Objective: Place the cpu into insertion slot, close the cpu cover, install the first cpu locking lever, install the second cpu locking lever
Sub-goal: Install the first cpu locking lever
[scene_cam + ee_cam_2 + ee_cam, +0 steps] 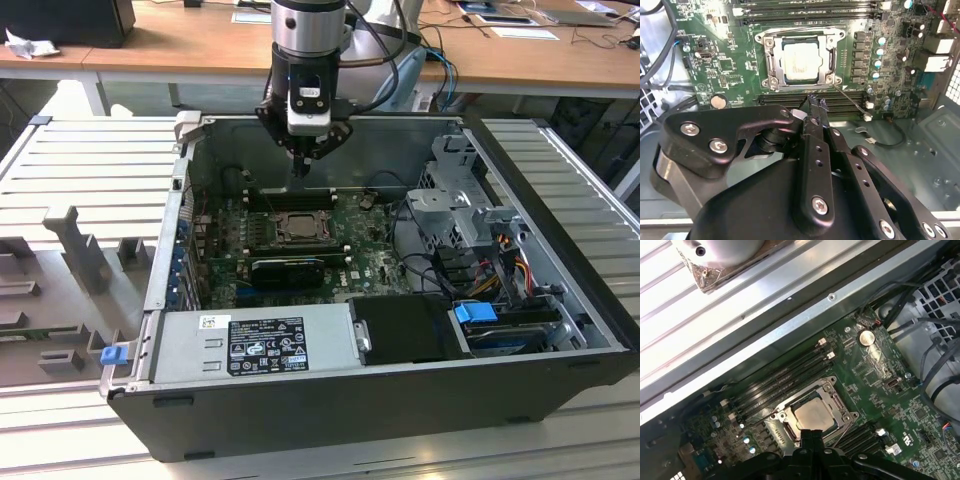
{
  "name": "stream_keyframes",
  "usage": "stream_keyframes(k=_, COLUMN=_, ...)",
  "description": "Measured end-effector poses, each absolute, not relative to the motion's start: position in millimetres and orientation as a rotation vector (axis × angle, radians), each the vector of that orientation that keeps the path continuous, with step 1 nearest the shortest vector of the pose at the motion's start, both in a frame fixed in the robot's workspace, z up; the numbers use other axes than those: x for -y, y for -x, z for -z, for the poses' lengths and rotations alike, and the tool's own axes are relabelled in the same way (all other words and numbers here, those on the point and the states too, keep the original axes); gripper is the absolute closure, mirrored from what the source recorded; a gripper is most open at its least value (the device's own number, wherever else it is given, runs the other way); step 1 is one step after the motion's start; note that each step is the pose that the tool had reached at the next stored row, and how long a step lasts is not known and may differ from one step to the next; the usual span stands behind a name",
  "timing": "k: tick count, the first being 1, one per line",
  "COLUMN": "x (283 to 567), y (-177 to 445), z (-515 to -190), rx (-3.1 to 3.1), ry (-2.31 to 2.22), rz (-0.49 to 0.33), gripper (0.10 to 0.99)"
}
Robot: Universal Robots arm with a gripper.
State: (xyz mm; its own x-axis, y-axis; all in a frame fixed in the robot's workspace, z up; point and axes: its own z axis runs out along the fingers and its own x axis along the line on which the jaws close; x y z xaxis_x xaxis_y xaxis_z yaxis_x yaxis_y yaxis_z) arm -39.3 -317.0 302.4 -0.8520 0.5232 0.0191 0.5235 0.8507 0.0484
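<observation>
The gripper point(817, 104) hangs empty over the memory slots point(846, 100), its fingers pinched together. The cpu point(799, 64) sits in the socket beneath the lowered cpu cover point(771, 62).

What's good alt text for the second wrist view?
The gripper, fingers shut, hovers beside the socket on a green motherboard, where the cpu sits with the cpu cover lying flat around it. A thin locking lever angles out from the socket.
</observation>
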Motion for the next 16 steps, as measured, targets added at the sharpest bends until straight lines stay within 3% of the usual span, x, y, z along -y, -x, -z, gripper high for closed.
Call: stream_keyframes(k=16, x=317.0, y=39.3, z=-302.4, rx=3.067, ry=0.634, rz=0.08, gripper=0.98)
